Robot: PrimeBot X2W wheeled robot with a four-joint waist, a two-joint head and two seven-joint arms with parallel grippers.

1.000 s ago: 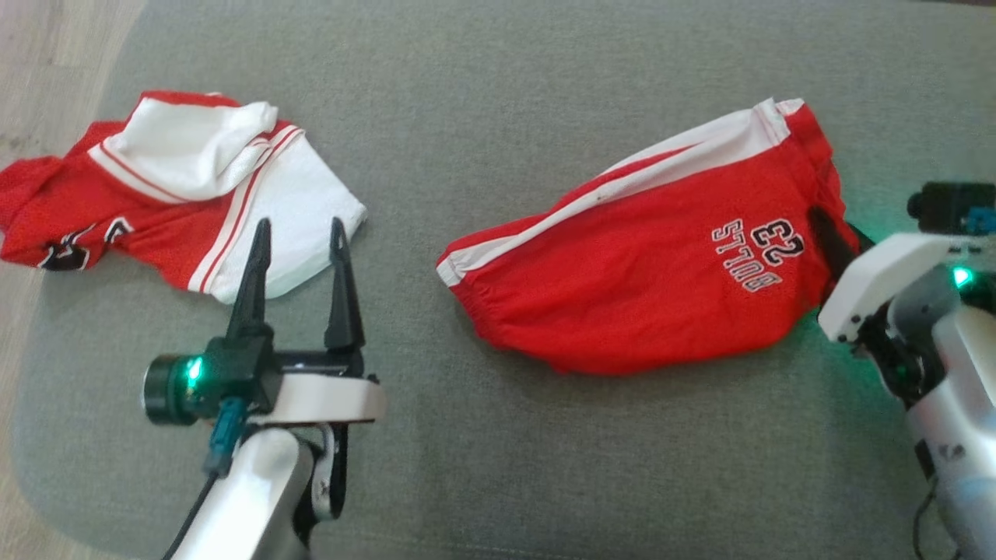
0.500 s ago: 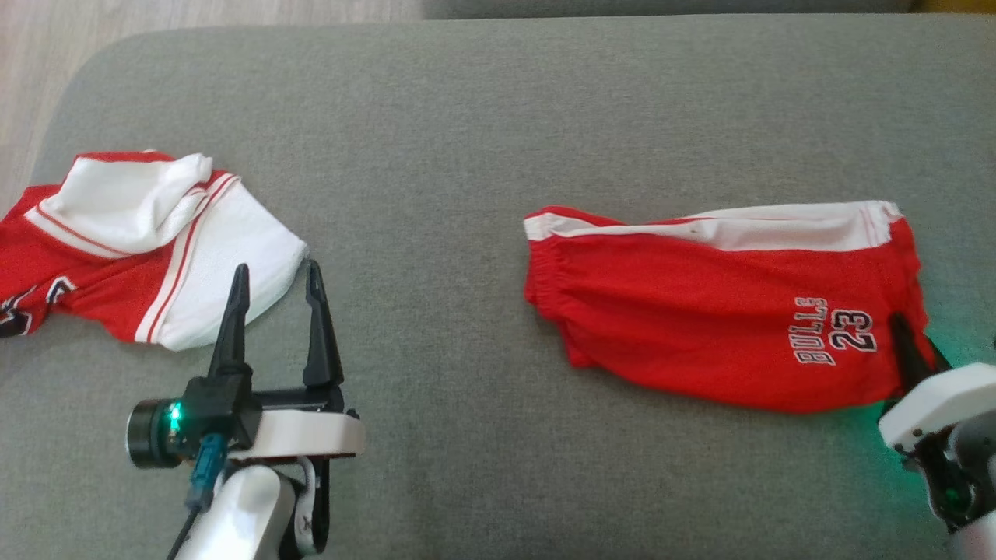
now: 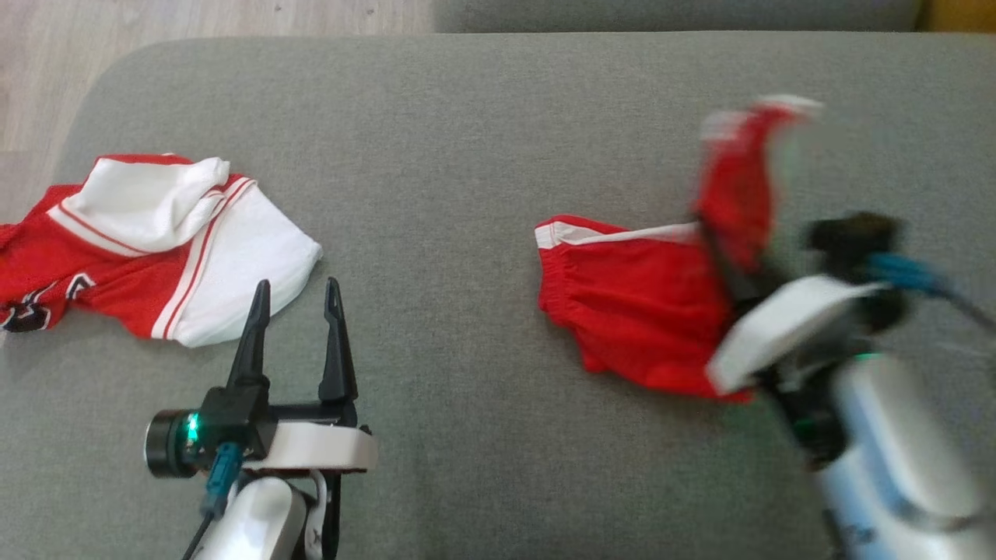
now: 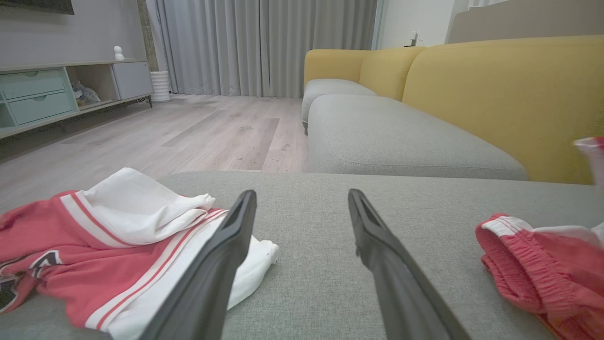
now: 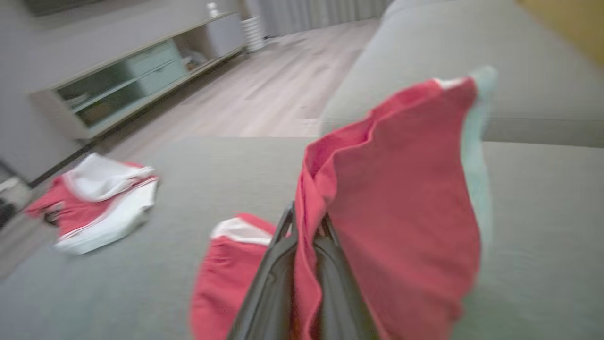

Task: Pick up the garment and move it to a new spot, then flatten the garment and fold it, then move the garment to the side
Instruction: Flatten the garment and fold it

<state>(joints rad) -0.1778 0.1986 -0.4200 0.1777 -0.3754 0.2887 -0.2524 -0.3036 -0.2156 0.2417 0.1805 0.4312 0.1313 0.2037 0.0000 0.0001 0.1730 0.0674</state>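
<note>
The red shorts [image 3: 638, 299] with white side stripes lie on the grey cushion [image 3: 467, 155] at the right, one end lifted and blurred. My right gripper [image 3: 720, 260] is shut on that raised end; in the right wrist view the shorts [image 5: 401, 198] hang pinched between the dark fingers [image 5: 278, 278] of the right gripper [image 5: 304, 226]. The waistband end of the shorts [image 4: 533, 264] rests on the cushion in the left wrist view. My left gripper [image 3: 296, 299] stands open over bare cushion at the lower left, its fingers [image 4: 222, 264] empty.
A red and white jersey [image 3: 148, 241] lies crumpled at the cushion's left edge, just beyond my left fingertips. Wooden floor [image 3: 194, 15] runs past the far edge. A yellow sofa back [image 4: 495, 94] and a second grey seat [image 4: 391, 137] lie behind.
The right gripper has lifted the shorts' right end and swung it leftward over the rest, which now lies bunched. The left gripper stays open and still. The head camera shifted.
</note>
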